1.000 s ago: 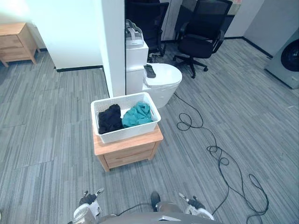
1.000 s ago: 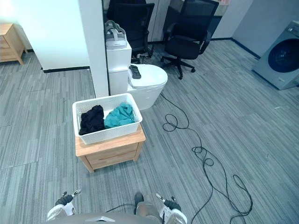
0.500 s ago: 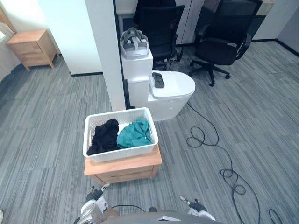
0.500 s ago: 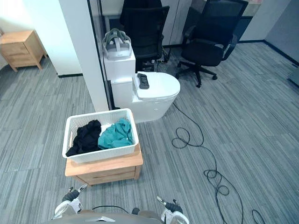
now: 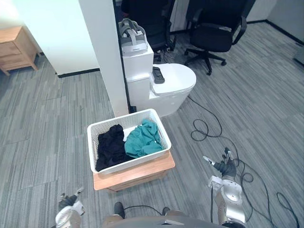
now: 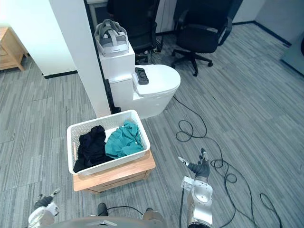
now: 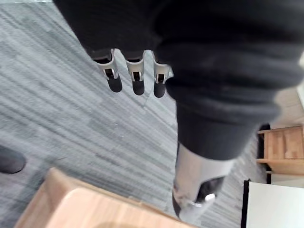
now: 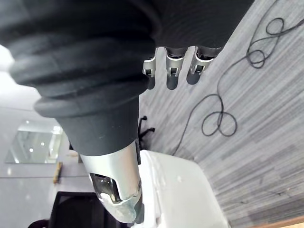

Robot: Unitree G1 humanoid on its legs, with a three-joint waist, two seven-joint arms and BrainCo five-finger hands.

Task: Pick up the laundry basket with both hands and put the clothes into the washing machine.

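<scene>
The basket (image 5: 130, 161) of clothes (image 5: 141, 140) sits on the table (image 5: 135, 173). Left hand (image 5: 68, 202) at 7 o'clock, right hand (image 5: 227, 167) at 4, both open.

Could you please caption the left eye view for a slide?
Laundry basket of clothes on a wooden cabinet; left hand and right hand open, clear of it.

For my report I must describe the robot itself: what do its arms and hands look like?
The right arm is silver-grey and rounded. The left hand and the right hand look alike: a dark ribbed cover wraps the wrist and hand back; slim silver fingers with dark tips come out of it, with a thicker silver thumb apart.
</scene>
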